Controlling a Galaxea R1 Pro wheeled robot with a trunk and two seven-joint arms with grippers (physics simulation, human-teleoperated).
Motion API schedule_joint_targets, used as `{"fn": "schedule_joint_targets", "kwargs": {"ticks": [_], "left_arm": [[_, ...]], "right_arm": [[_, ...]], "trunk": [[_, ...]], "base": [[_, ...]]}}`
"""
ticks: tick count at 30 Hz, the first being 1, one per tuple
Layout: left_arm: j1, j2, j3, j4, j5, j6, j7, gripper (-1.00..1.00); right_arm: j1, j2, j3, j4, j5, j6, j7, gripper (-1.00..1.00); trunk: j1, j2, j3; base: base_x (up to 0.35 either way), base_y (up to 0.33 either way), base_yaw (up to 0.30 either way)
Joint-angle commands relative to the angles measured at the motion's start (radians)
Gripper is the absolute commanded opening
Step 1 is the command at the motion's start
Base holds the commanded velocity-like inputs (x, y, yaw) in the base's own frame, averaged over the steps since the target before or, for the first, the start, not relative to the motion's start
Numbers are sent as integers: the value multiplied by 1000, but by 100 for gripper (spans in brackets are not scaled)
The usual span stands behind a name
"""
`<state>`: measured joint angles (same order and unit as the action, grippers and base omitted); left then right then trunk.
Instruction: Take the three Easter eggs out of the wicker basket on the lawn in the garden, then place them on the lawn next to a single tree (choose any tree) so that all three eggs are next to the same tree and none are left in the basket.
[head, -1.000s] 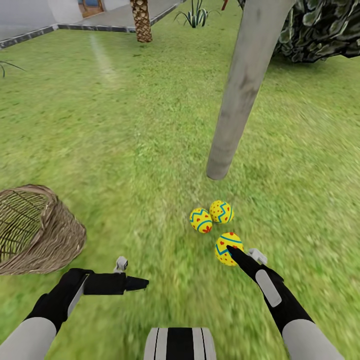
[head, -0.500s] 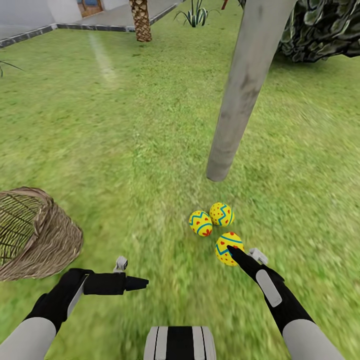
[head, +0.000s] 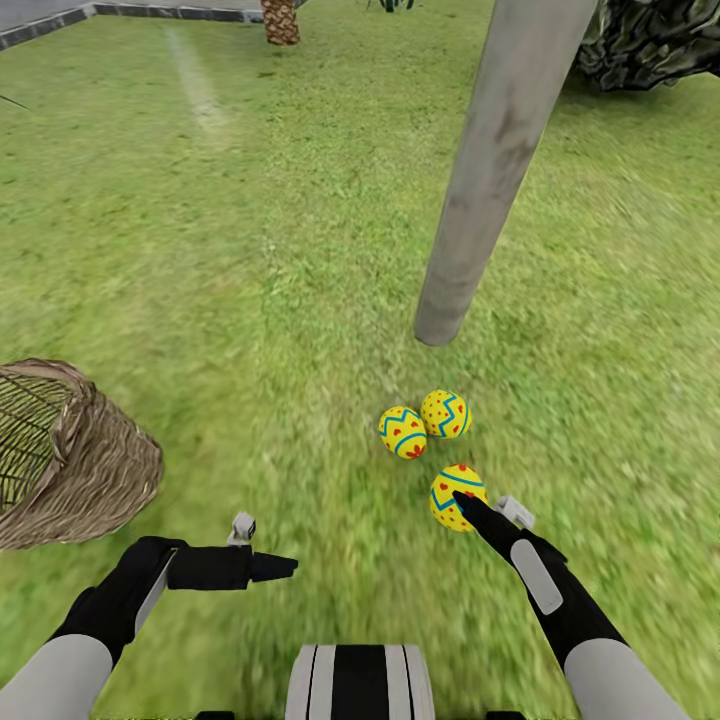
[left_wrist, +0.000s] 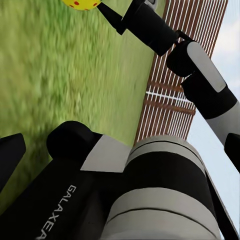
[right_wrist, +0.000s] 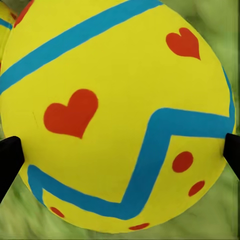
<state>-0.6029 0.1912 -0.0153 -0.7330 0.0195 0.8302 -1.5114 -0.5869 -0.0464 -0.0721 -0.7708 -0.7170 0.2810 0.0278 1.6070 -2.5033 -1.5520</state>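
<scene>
Two Easter eggs (head: 403, 432) (head: 446, 414), yellow with blue zigzags, lie side by side on the lawn (head: 250, 250) just in front of the tree's pale grey trunk (head: 490, 170). A third Easter egg (head: 458, 495) (right_wrist: 120, 115) sits low over the grass beside them, with my right gripper (head: 468, 508) shut on it and black fingertips (right_wrist: 9, 160) touching both its sides. The wicker basket (head: 90, 470) lies tipped at the left edge, and what I see of its inside is bare. My left gripper (head: 275, 567) hovers open and empty over the grass, pointing right.
A dark leafy shrub (head: 650, 40) stands at the back right and a scaly palm trunk (head: 280, 20) at the back. A grey kerb (head: 60, 22) edges the far lawn. A brown slatted fence (left_wrist: 175, 75) shows in the left wrist view.
The whole head picture has shifted, so the camera moved, tilting down slightly. Both arms keep their pose, and the right gripper still holds its egg by the other two.
</scene>
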Motion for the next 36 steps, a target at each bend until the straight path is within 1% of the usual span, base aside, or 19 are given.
{"fn": "schedule_joint_targets", "kwargs": {"ticks": [1,6,12,18,29,36], "left_arm": [[0,1,-2,0,2,10,-3,100],[-1,1,-2,0,0,11,-3,100],[0,1,-2,0,-1,12,-3,100],[0,0,-2,0,0,12,-1,100],[-1,1,-2,0,0,12,-1,100],[0,1,-2,0,-1,11,-3,100]], "right_arm": [[0,0,-3,-1,-3,6,3,-100],[-1,0,-3,-1,-1,6,3,-100],[-1,0,-3,-1,0,6,3,-100],[-1,0,-3,-1,1,6,3,-100],[-1,0,-2,-1,2,6,3,-100],[-1,0,0,-1,2,6,3,-100]], "trunk": [[0,0,-1],[0,0,-1],[0,0,-1],[0,0,-1],[5,-3,-43],[5,-3,-43]], "base": [[0,0,0],[28,0,0],[225,0,0],[18,0,0],[0,0,0],[43,0,0]]}}
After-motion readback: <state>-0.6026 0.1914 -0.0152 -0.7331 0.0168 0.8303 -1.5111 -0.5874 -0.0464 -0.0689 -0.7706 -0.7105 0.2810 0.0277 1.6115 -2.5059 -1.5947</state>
